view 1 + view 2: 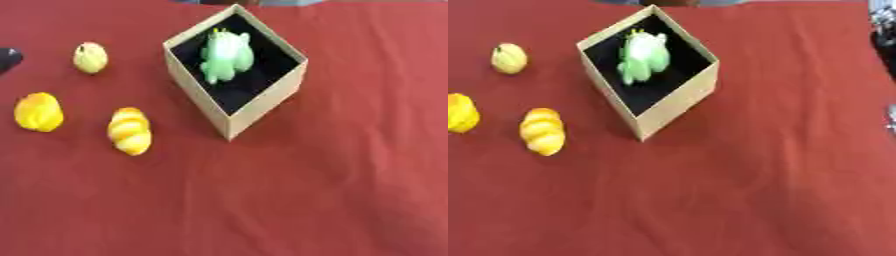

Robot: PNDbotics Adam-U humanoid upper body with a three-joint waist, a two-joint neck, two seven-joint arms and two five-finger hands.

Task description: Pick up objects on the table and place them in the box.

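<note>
I see the green toy [227, 56] inside the box [254, 112]. Three yellow objects [129, 130] lie left of the box. I cannot tell either hand's finger state.

Box upper centre, three items left of it.
Box [234, 107] held a toy [227, 55]; round item [90, 57] upper left, two more [38, 112] [129, 131] lay below it.

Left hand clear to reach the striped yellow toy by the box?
Probably yes. The left hand shows only at the left edge; the striped yellow toy lies apart from the box, only bare red cloth around it.
</note>
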